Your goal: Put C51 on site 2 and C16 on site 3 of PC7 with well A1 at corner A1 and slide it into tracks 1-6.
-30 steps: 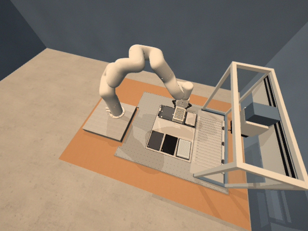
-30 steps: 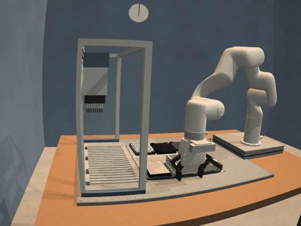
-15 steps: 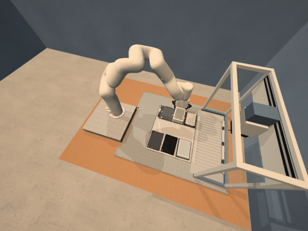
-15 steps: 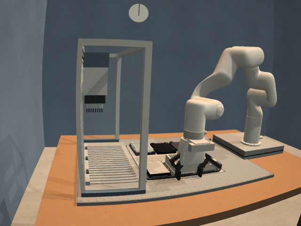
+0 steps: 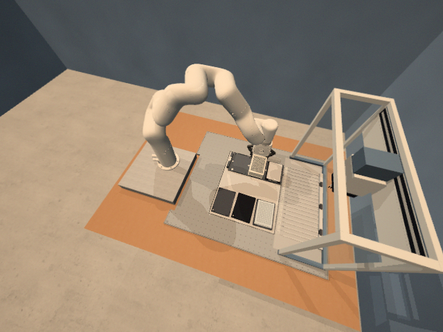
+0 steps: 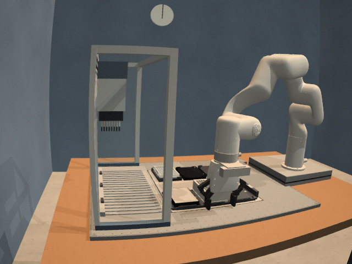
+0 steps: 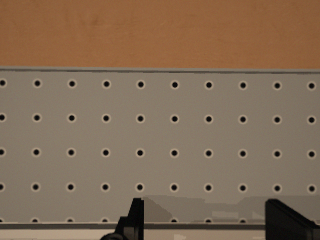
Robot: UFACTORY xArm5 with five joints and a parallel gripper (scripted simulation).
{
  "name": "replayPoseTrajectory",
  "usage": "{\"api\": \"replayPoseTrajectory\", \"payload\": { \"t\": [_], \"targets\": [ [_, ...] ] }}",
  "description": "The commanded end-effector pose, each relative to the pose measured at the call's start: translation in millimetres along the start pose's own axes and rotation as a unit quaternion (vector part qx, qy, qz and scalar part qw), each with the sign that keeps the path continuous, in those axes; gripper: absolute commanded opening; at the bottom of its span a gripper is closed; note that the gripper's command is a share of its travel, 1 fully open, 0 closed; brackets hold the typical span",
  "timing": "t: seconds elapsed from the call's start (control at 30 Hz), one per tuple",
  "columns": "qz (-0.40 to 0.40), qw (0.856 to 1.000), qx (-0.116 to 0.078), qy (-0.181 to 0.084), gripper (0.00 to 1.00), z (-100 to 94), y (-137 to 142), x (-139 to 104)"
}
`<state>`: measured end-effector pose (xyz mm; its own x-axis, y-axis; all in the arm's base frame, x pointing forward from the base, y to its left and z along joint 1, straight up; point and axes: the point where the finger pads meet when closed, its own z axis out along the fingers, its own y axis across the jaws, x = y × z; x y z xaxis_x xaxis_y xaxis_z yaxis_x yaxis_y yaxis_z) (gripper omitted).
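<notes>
The dark carrier PC7 (image 5: 238, 163) (image 6: 251, 193) lies on the apron in front of the rails (image 5: 300, 200) (image 6: 127, 190). The site by its handle is bare. The deep-well block C51 (image 5: 258, 165) (image 6: 198, 183) sits on the middle site. The pale plate C16 (image 5: 275, 171) (image 6: 181, 195) lies on the site nearest the rails. The 96-well plate C15 (image 5: 264, 213) (image 6: 161, 171) rests in its nest. My gripper (image 5: 260, 151) (image 6: 221, 202) (image 7: 204, 219) is open and empty. It is low at the carrier's long side away from the nests, beside C51.
Two empty nests (image 5: 223, 201) (image 5: 243, 207) lie beside C15. The instrument frame (image 5: 336, 171) (image 6: 169, 136) stands over the rails with a pipetting head (image 5: 375, 164) (image 6: 111, 93) hanging high inside. Small dark lamps (image 5: 320, 184) (image 6: 100, 184) sit behind the tracks. The arm's pedestal (image 5: 154, 180) is beside the perforated deck (image 7: 160, 135).
</notes>
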<state>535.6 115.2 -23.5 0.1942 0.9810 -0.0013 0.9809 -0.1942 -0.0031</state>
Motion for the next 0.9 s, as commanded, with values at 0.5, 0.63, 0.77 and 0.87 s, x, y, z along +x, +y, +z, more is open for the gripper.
{"api": "replayPoseTrajectory", "payload": {
  "t": [0.5, 0.63, 0.77, 0.87],
  "targets": [
    [0.0, 1.0, -0.002, 0.001, 1.0, -1.7, 1, 4],
    [0.0, 1.0, -0.002, 0.001, 1.0, -1.7, 1, 6],
    [0.0, 1.0, -0.002, 0.001, 1.0, -1.7, 1, 8],
    [0.0, 1.0, -0.002, 0.001, 1.0, -1.7, 1, 10]
  ]
}}
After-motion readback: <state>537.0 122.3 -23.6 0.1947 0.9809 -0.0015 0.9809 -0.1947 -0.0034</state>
